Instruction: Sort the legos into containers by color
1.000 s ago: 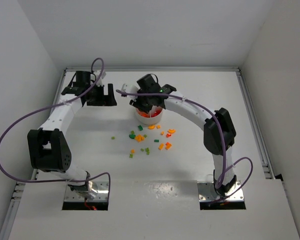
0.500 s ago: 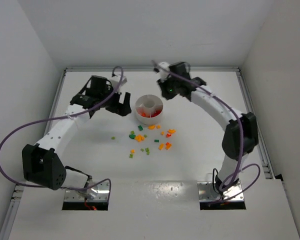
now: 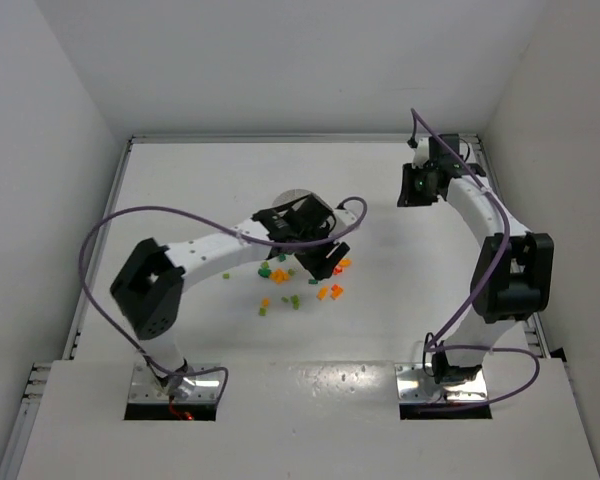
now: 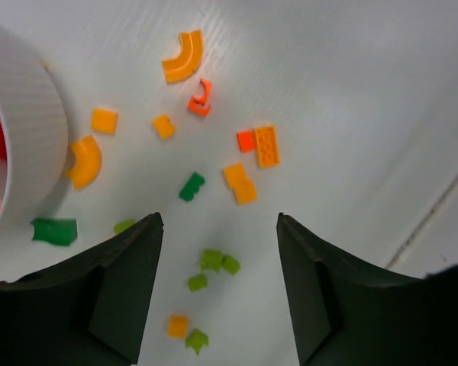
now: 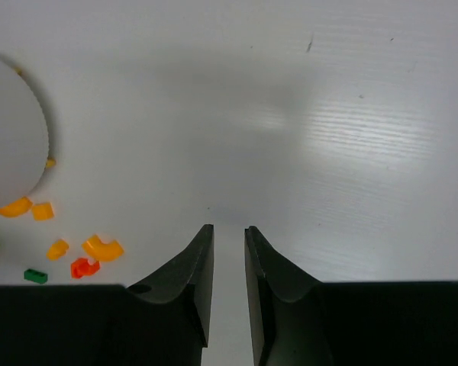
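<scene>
Top external | left gripper (image 3: 315, 262) has swung in over loose red, orange and green plastic legos (image 4: 248, 164) at the round white plastic dish's (image 4: 30, 145) 5 o'clock, fingers (image 4: 122, 282) open, empty | right gripper (image 5: 227, 252) retreated to 2 o'clock, fingers nearly closed, empty | next pick likely.

Premises: a robotics laboratory test cell, not a domestic or retail setting. Evidence: a plain white counter (image 3: 230, 350) enclosed on three sides by bare white walls (image 3: 280, 60), with an aluminium rail (image 3: 505, 230) along its right edge; two white-and-black robot arms bolted to metal base plates (image 3: 175, 385) at the near edge; purple cables (image 3: 100, 240) looped loosely from the arms; no furnishings or household fittings visible
</scene>
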Tool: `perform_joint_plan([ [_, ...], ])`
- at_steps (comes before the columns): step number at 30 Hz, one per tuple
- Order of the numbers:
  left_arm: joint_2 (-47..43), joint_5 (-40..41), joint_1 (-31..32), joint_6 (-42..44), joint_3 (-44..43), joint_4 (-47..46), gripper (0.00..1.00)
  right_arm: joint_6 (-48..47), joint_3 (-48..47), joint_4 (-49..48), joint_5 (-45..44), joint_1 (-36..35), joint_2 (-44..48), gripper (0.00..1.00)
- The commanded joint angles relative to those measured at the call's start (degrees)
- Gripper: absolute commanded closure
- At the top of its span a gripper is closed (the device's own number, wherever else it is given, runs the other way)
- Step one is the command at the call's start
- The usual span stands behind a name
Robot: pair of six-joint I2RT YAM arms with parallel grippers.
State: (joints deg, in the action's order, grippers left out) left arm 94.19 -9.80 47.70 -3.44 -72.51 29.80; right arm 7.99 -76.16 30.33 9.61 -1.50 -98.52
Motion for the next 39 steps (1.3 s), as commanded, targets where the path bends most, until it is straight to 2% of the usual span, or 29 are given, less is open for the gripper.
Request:
perform_joint_plan([
  [1, 5.8, 4.4, 1.5, -2.4, -8.3, -0.8, 0.34, 1.5, 0.4, -0.5, 4.0, 1.0, 4.4, 0.77],
  [6, 15.1, 7.3, 3.9, -2.4, -15.6, -0.8, 0.34, 1.5, -0.1, -0.5, 5.7, 2.0, 4.4, 0.77],
  [14, 22.6, 6.9, 4.6, -2.2, -19.9, 0.3, 0.34, 1.5, -0.1, -0.5, 7.5, 3.2, 3.9, 0.77],
  [27, 27.5, 5.8, 4.6, -1.1, -23.0, 1.3, 0.34, 2.0, -0.1, -0.5, 9.2, 4.2, 3.3, 0.77],
  [39, 29.8, 5.2, 3.0, -0.6, -23.0, 1.8, 0.42, 2.0, -0.7, -0.5, 9.7, 4.2, 2.8, 0.77],
])
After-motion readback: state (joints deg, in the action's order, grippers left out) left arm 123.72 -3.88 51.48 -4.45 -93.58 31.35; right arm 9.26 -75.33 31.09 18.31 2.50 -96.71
